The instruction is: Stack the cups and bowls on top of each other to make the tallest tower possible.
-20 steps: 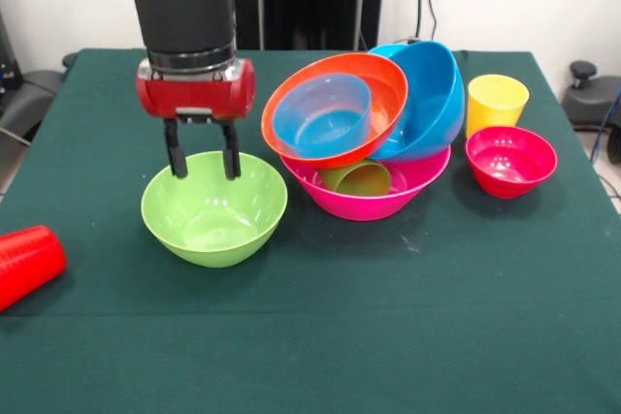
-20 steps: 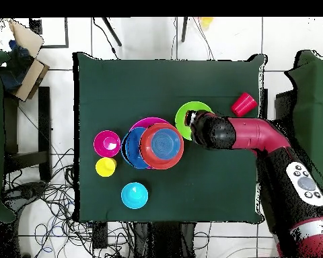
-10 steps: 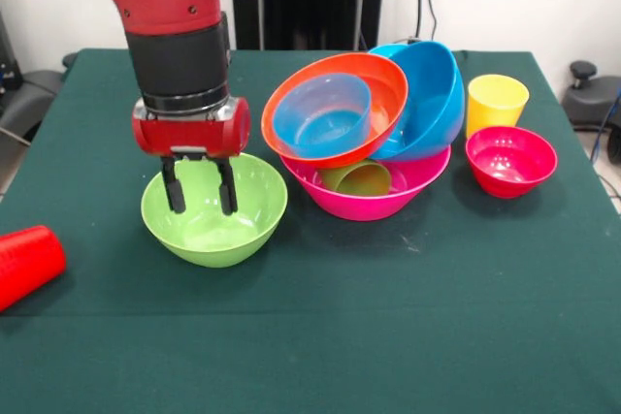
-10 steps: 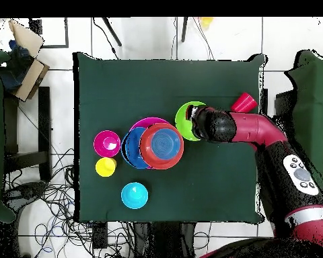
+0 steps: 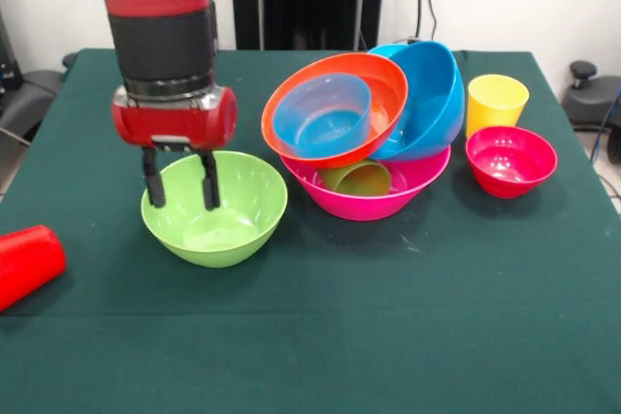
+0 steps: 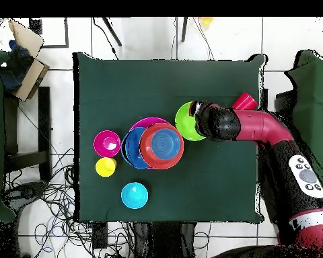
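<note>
My gripper is open and hangs low over the left part of the lime green bowl. One finger is at the bowl's left rim and the other is inside it. The tower stands to the right. Its base is the pink bowl, with a green cup lying in it. On top lean a tilted orange bowl holding a small translucent blue bowl, and a large blue bowl. In the overhead view the wrist covers the lime bowl's edge.
A yellow cup and a small magenta-red bowl stand at the right. A red cup lies on its side at the left edge. A cyan bowl sits alone in the overhead view.
The gripper came down into the lime green bowl, then shifted left toward the bowl's left rim. It stays open. The bowl and the tower have not moved.
</note>
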Motion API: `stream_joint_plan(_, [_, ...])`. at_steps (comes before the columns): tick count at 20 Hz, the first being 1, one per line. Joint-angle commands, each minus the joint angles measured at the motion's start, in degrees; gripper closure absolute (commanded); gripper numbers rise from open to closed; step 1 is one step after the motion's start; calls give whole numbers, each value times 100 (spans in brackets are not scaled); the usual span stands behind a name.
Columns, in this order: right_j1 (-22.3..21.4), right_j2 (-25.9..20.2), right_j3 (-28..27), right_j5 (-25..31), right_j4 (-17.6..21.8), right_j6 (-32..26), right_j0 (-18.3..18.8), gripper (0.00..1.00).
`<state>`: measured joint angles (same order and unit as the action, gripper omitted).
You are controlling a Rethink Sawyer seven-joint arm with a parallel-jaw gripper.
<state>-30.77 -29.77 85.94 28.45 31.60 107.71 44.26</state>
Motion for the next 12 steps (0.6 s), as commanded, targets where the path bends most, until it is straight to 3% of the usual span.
stream_joint_plan(1, [-522, -217, 102, 763, 127, -1024, -101, 0])
stream_joint_plan(7, [-700, -297, 205, 923, 33, -1166, 13, 0])
stream_joint_plan(12, [-362, -381, 159, 591, 265, -1345, 228, 0])
